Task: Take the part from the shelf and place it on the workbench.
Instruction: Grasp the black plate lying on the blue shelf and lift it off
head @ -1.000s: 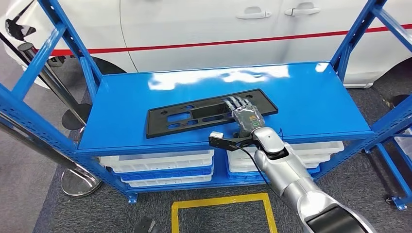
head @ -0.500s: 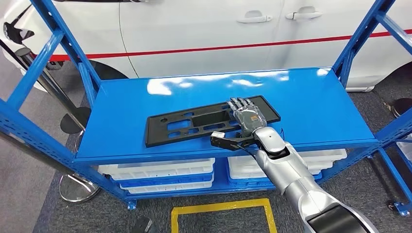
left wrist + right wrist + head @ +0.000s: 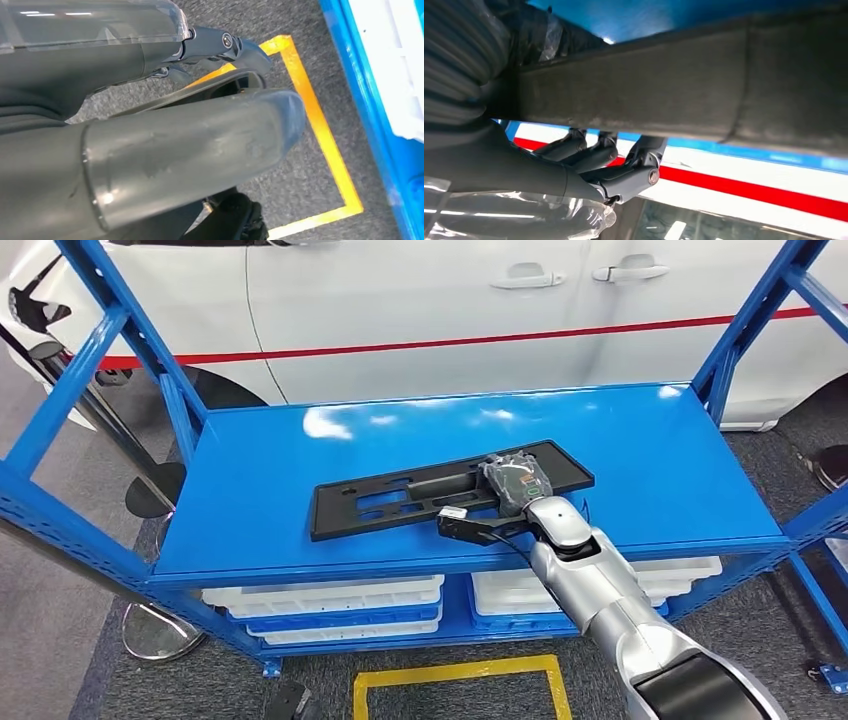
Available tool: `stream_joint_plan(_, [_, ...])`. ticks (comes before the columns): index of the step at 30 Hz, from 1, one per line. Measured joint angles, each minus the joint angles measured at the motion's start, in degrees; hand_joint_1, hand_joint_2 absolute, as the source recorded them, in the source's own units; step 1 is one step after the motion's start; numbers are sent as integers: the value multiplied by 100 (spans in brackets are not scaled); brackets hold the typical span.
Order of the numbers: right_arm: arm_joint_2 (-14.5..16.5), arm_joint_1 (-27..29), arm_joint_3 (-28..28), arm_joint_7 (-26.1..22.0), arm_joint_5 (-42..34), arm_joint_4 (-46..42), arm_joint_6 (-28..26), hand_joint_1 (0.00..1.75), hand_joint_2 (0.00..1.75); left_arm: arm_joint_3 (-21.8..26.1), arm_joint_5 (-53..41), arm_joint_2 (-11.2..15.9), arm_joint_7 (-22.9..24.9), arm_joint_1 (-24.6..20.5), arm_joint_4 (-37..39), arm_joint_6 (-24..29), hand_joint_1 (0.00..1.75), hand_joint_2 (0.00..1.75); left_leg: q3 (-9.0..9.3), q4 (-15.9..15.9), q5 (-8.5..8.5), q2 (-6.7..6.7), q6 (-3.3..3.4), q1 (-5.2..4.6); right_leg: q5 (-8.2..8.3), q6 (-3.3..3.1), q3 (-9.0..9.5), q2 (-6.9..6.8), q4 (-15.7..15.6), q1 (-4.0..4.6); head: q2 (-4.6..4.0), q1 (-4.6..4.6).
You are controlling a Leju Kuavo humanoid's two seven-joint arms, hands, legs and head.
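A white car (image 3: 420,310) with a red stripe is standing behind the blue shelf (image 3: 640,455), whose top deck is lying broad and bare around the part, with open blue surface running toward the rear edge and out to both ends. Slanting blue uprights (image 3: 745,325) are framing the deck at its corners. Below the deck, white bins (image 3: 330,597) are sitting on a lower level, and a yellow floor marking (image 3: 455,672) is showing on the grey carpet in front of the shelf.

The black part (image 3: 400,498), a long flat plate with cut-out slots, is lying on the deck near its front edge, angled so that its right end points toward the rear of the shelf.

Compared with half a second ago, the plate's right end is sitting a little farther right along the shelf and the right hand's fingers are now curled over it instead of lying stretched across it; the whole scene has also shifted slightly in frame.

The right hand (image 3: 515,480) is gripping the part's right end, fingers (image 3: 574,146) wrapped over its far edge. The left hand (image 3: 200,135) is hanging over the carpet near the shelf's foot; its fingers are spread.
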Motion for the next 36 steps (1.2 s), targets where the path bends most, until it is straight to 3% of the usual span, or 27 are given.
stream_joint_plan(1, [0, -24, 7, -10, 0, 12, 7, 175, 87, 0, -1, 1, 0, 1, 0, 6, 0, 0, -18, 60, -52, 3, -26, 3, 3, -22, 15, -3, -8, -9, 0, -1])
stream_joint_plan(3, [0, -72, 31, -32, -1, 39, 27, 175, 0, 0, -1, 1, 1, -4, 0, 18, 0, 0, -205, 502, -319, 14, -94, 31, 6, -55, 39, -18, -20, -26, 0, -1])
stream_joint_plan(5, [0, -103, 53, -50, -12, 70, 52, 175, 0, 0, -1, 1, 1, -2, 0, 23, 0, 0, -542, 1232, -646, 22, -152, 70, 0, -70, 45, -31, -20, -23, 0, -1])
stream_joint_plan(6, [0, -112, 58, -61, -22, 84, 63, 175, 0, 0, -1, 1, 1, 3, 0, 24, 0, 0, -669, 1491, -714, 23, -166, 87, -2, -72, 46, -35, -20, -21, 0, -1])
stream_joint_plan(7, [0, -122, 61, -72, -40, 96, 73, 175, 0, 0, 0, 1, 1, 7, 0, 25, 0, 0, -705, 1561, -678, 23, -171, 100, -3, -73, 49, -35, -20, -20, 0, -1])
stream_joint_plan(8, [0, -132, 63, -83, -63, 105, 78, 175, 0, 0, 1, 1, 1, 7, 0, 25, 0, 0, -635, 1417, -548, 24, -166, 109, -4, -73, 55, -31, -20, -21, 0, -2])
stream_joint_plan(10, [0, -154, 63, -96, -113, 114, 74, 175, 0, 0, 3, 2, -2, -6, 0, 32, 0, 0, -267, 681, -195, 24, -131, 112, -7, -67, 72, -21, -22, -24, 0, -2])
stream_joint_plan(12, [-5, -160, 64, -98, -136, 118, 29, 175, 0, 0, 3, 3, -9, -23, 0, 44, 0, 0, 23, 102, -43, 22, -89, 83, -6, -28, 71, -9, -30, -20, 0, -1])
stream_joint_plan(15, [-14, -130, 64, -75, -126, 126, -104, 175, 0, 0, 3, 6, -16, -20, 0, 68, 0, 0, 101, -72, -23, 20, -17, 54, 18, 77, 78, 2, -84, -32, 0, 0])
stream_joint_plan(17, [-36, -93, 65, -41, -105, 123, -207, 175, 0, 0, 4, 8, -19, -16, 0, 88, 0, 0, 156, -188, 37, 32, 55, 71, -66, 126, 42, 3, 4, -40, 0, 2])
stream_joint_plan(21, [-122, 115, 65, 15, -91, -82, -413, 175, 0, 0, 37, 12, -25, -9, 0, 132, 0, 0, 177, -246, 68, 46, 130, 59, -624, 157, -521, 3, 1151, -40, 0, 4])
stream_joint_plan(22, [-167, 206, 64, 22, -109, -242, -443, 175, 0, 1, 46, 14, -28, 3, 0, 150, 0, 0, 176, -236, 61, 42, 134, 57, -620, 166, -596, 1, 1290, -44, 0, 5])
stream_joint_plan(23, [-217, 289, 65, 22, -133, -436, -455, 175, 0, 1, 51, 16, -34, 18, 0, 165, 0, 0, 174, -219, 50, 38, 133, 57, -512, 175, -574, -1, 1229, -51, 0, 5])
stream_joint_plan(25, [-322, 385, 64, 17, -196, -848, -425, 175, 0, 2, 64, 19, -54, 46, 0, 180, 0, 0, 155, -147, 5, 30, 102, 58, -153, 183, -306, -10, 638, -70, 0, 6])
stream_joint_plan(27, [-431, 417, 60, 13, -282, -1273, -349, 175, 0, 2, 93, 20, -77, 53, 0, 187, 0, 0, 92, -29, -53, 25, 41, 37, 23, 160, -82, -12, 125, -68, 0, 3])
stream_joint_plan(30, [-605, 447, 42, -14, -388, -1850, -233, 175, 0, 2, 126, 26, -92, 75, 0, 198, 0, 0, 37, 25, -77, 19, -25, 28, 18, 75, -60, -5, 27, -48, 0, 0])
stream_joint_plan(32, [-698, 445, 19, -30, -432, -2125, -190, 175, 0, 3, 133, 33, -97, 93, 0, 203, 0, 0, -12, 164, -182, 24, -80, 43, 33, 14, -46, -2, 5, -60, 0, -1])
stream_joint_plan(34, [-777, 421, -10, -52, -490, -2354, -138, 175, 0, 4, 128, 38, -102, 97, 0, 206, 0, 0, -237, 679, -471, 31, -148, 73, 36, -29, -32, -1, -6, -66, 0, -2])
stream_joint_plan(36, [-861, 377, -36, -79, -545, -2522, -76, 175, 0, 4, 121, 38, -102, 97, 0, 206, 0, 0, -575, 1361, -729, 31, -185, 101, 30, -46, -27, -3, -5, -55, 0, -2])
